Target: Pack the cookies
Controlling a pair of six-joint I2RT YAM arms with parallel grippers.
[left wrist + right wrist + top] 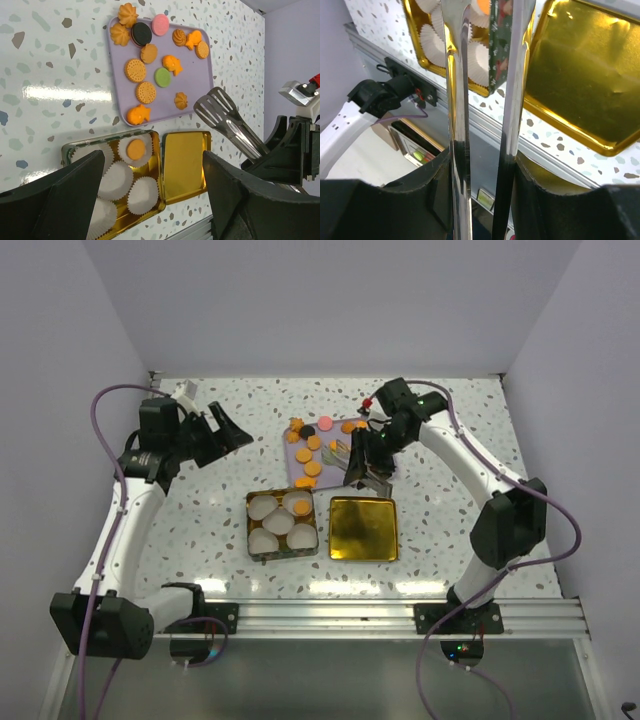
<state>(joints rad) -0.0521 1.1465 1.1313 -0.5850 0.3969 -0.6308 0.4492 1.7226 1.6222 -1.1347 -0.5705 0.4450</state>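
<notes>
**Tongs poised at the cookie tray, one cup filled**

From above, the right claw clamps metal tongs, their tips over the near right of the lavender tray where most cookies lie, likely lining up a pick. The left wrist view shows the left claw spread wide and empty above the worktop, out of the way, and one orange cookie already in a paper cup of the tin. The right wrist view shows the tongs pinched narrow in front of the tin.
</notes>
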